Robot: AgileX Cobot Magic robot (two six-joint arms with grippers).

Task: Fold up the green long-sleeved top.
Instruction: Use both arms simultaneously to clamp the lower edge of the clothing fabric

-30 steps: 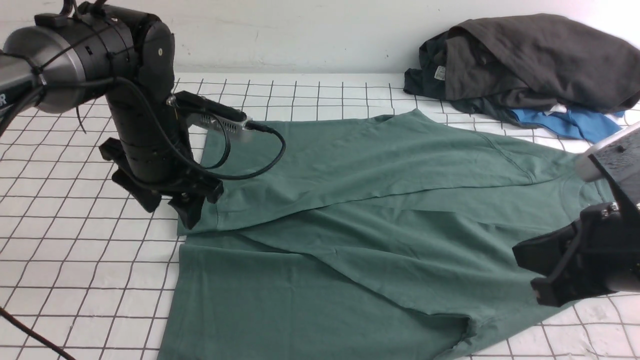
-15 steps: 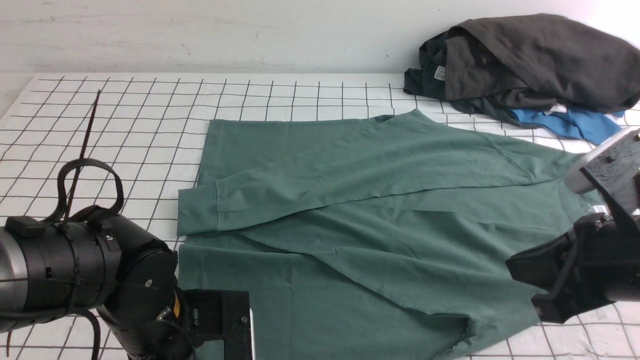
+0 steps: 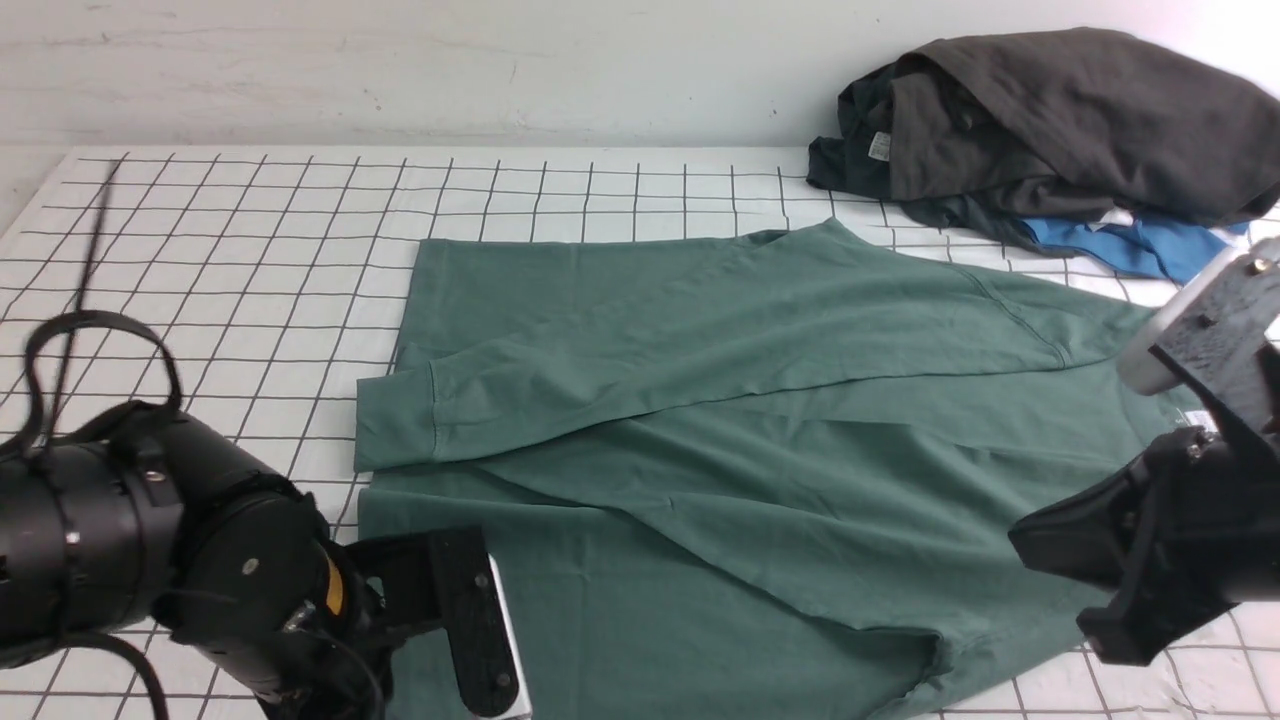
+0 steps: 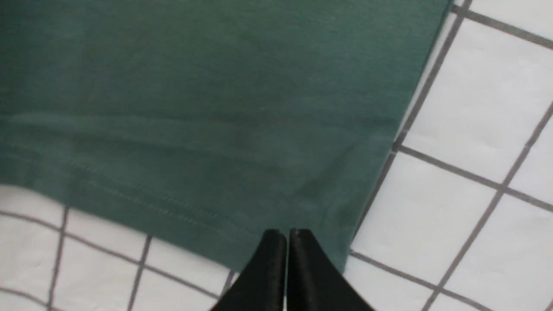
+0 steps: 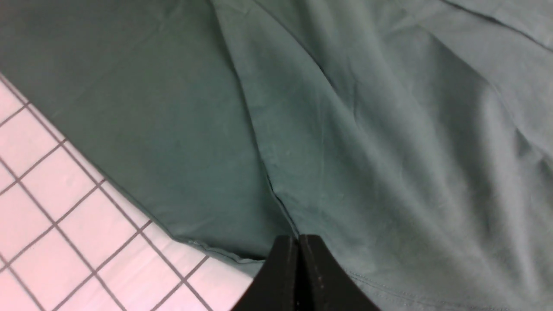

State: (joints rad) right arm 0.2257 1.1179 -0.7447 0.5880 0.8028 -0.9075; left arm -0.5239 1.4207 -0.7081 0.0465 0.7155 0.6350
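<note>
Green long-sleeved top point(image 3: 760, 420) lies flat on gridded tabletop point(image 3: 250, 250), just short of dark clothes pile point(image 3: 1050, 120). Left claw point(image 4: 287, 235), pressed together, hovers over hem corner farthest from pile; right claw point(image 5: 298, 239), likewise pressed together, nearer pile. Cloth likely light, limp; best pinched at hem corners.

The green top point(image 3: 760, 450) is a muted sage cotton. It lies spread flat, with soft creases across its body. One long sleeve is folded across the chest, and its ribbed cuff pokes just past the body's left edge. A second layer crosses the body diagonally below it. The stitched hem and one bottom corner sit right under the joined tips of the left gripper point(image 4: 287, 233). A crease where two layers overlap, close to the garment's edge, runs up to the joined tips of the right gripper point(image 5: 298, 237).
</note>
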